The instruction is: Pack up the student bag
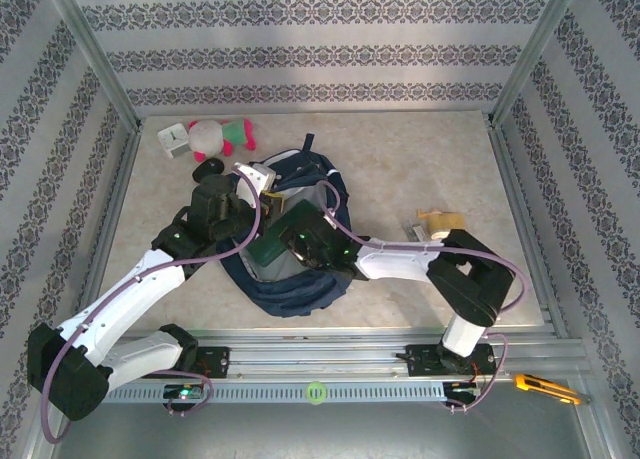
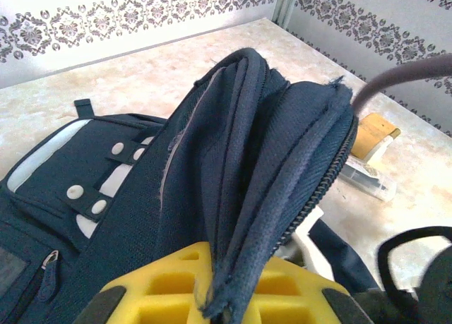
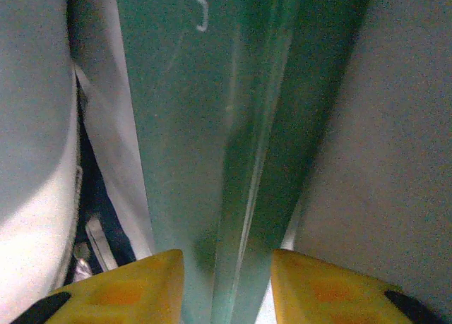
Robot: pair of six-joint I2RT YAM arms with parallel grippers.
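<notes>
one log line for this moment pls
left pincer: shut on bag opening edge | right pincer: closing on green book in bag opening | plush toy: on table, not packed

Around the student bag [image 1: 290, 297]
A plush toy [image 1: 222, 134] lies behind-left of it, a small item [image 1: 440, 221] right of it, a book [image 1: 272, 244] in it.

The surface [image 1: 410, 159] is a pale, mottled beige sheet framed by metal rails [image 1: 300, 351]. At centre frame the student bag [image 1: 295, 297] lies on it, navy, its top zip gaping. In the upper left a white, pink and green plush toy [image 1: 222, 134] lies just beside a small white box [image 1: 174, 140]. Right of centre a tan wooden piece [image 1: 441, 220] lies well apart from the bag.
</notes>
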